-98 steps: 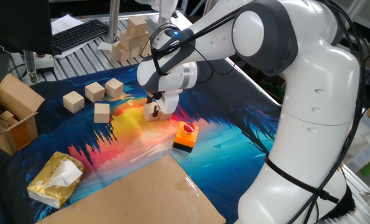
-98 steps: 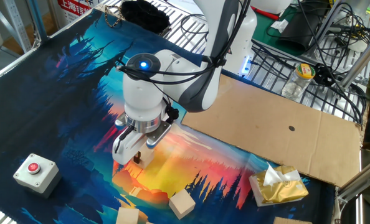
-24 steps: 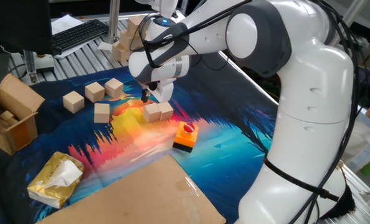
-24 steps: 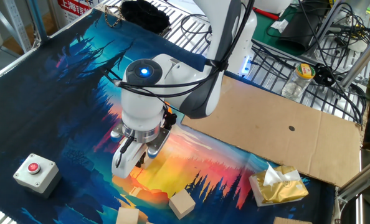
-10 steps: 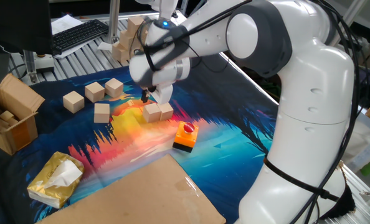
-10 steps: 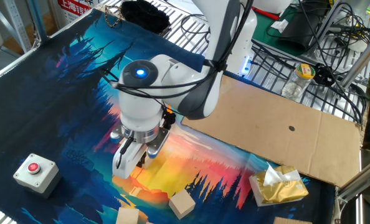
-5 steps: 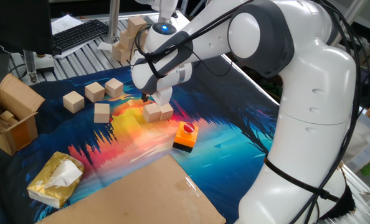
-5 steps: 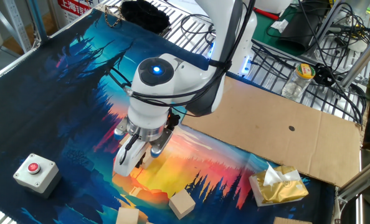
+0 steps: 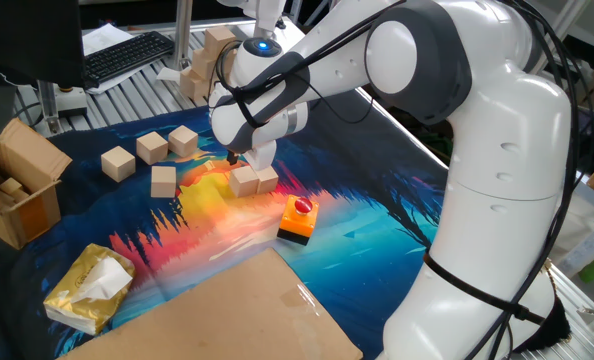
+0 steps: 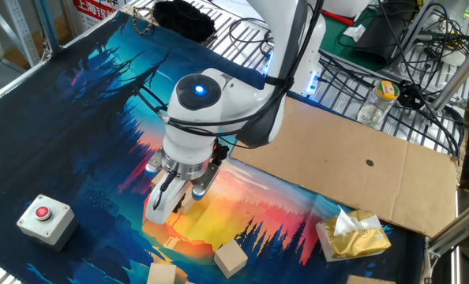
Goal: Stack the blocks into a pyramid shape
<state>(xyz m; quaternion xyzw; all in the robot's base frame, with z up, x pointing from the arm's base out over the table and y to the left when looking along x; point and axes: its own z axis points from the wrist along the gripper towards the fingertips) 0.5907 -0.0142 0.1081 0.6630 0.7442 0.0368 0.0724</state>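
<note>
While two blocks [image 9: 252,180] sat touching in a row mid-mat, four loose blocks [image 9: 152,155] lay well apart, toward the cardboard box [image 9: 17,190]. Just above the pair, the gripper [image 9: 242,158] hung empty; whether its jaws were parted could not be told.

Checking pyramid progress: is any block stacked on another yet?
No. The two placed blocks sit side by side on the mat; four loose blocks lie flat.
</note>
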